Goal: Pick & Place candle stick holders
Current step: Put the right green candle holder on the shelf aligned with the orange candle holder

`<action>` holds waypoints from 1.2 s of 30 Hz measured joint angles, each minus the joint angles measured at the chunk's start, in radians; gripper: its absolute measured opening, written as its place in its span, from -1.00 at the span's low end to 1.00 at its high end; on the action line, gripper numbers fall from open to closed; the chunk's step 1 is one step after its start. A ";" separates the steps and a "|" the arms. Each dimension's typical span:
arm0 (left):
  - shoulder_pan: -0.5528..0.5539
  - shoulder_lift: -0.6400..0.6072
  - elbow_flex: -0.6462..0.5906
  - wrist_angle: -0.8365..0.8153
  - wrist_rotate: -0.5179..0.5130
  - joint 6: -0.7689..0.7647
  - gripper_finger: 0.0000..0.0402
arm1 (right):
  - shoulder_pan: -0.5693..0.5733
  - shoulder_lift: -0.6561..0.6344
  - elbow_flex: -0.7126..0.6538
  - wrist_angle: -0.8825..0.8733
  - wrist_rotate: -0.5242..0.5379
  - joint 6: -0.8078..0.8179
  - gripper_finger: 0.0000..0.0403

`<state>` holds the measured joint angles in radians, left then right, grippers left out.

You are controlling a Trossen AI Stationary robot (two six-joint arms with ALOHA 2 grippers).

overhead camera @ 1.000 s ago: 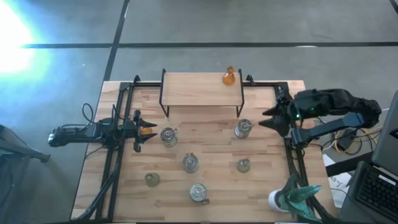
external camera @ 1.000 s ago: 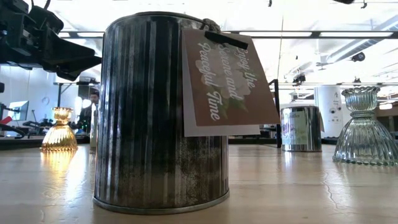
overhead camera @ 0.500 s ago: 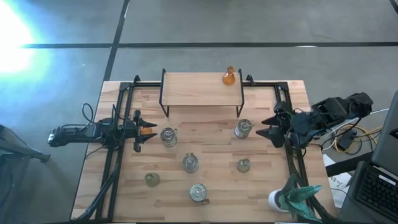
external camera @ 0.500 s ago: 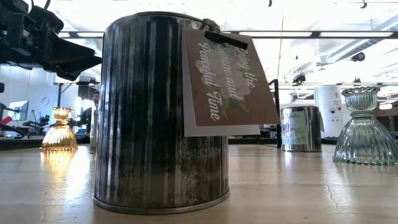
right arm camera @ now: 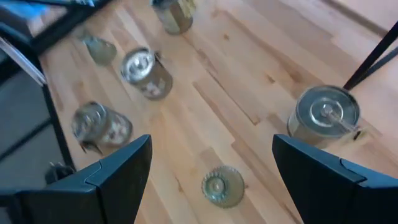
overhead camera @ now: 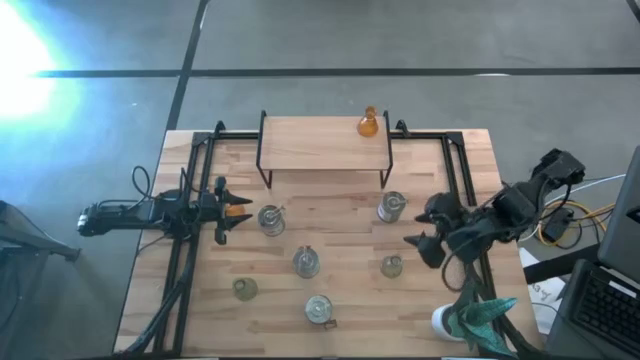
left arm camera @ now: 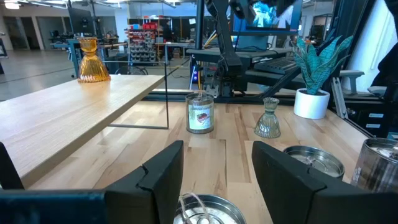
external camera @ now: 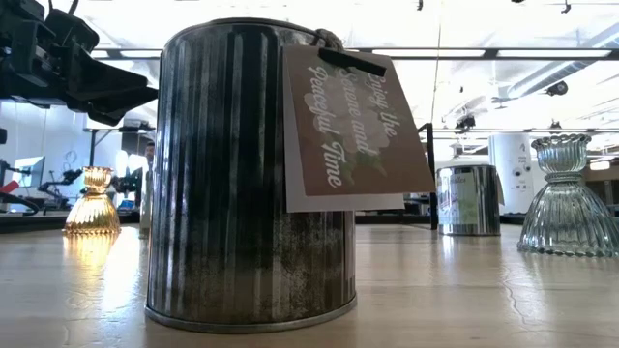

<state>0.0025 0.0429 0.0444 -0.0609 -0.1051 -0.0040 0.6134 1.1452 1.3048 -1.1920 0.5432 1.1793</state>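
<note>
R claw [overhead camera: 424,232] hangs over the bench [overhead camera: 340,300] on its R side, just beside the green holder [overhead camera: 391,266] and near the jar [overhead camera: 391,207] below the shelf [overhead camera: 320,143]. Fingers spread wide, nothing between them; wrist view shows the same wide gap w/ the green holder [right arm camera: 222,185] on the wood underneath and a jar [right arm camera: 324,115] off to one side. Three more jars farther off in that view, blurred.

L claw [overhead camera: 232,210] waits at the L edge of the bench, fingers apart, empty, pointing at the nearest jar [overhead camera: 270,217], which sits just beside its tips. L wrist view: that jar's lid [left arm camera: 206,210] shows between the fingers, not gripped.

Amber holder [overhead camera: 369,123] stands upright on the shelf, toward its R end. Second amber one can be made out in the top view, under the L claw's fingers.

Other pieces on the bench, all upright, well apart: mid jar [overhead camera: 306,262], front jar [overhead camera: 319,310] w/ a tag, 2nd green holder [overhead camera: 245,289] front-L.

Low view: front jar [external camera: 253,174] fills the frame, tag [external camera: 353,128] hanging off its rim; amber holder [external camera: 93,202] far L, clear holder [external camera: 567,198] far R, another jar [external camera: 468,198] behind.

Teal plant [overhead camera: 478,316] at front-R corner.
</note>
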 joint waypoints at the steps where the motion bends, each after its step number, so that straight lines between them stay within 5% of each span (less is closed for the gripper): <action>1: 0.000 0.000 0.000 0.000 0.000 0.000 -0.03 | 0.004 0.014 0.000 -0.009 -0.008 0.000 0.61; 13: 0.000 0.000 0.000 0.000 0.000 0.000 -0.03 | 0.009 0.223 0.000 -0.114 -0.229 -0.117 0.61; 21: 0.000 0.000 0.000 0.000 0.000 0.000 -0.03 | 0.009 0.319 0.007 -0.103 -0.229 -0.155 0.61; 36: 0.000 0.000 0.000 0.000 0.000 0.000 -0.03 | 0.174 0.330 -0.031 -0.092 -0.089 0.167 0.61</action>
<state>0.0022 0.0428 0.0444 -0.0612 -0.1055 -0.0040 0.7872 1.4754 1.2740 -1.2840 0.4544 1.3461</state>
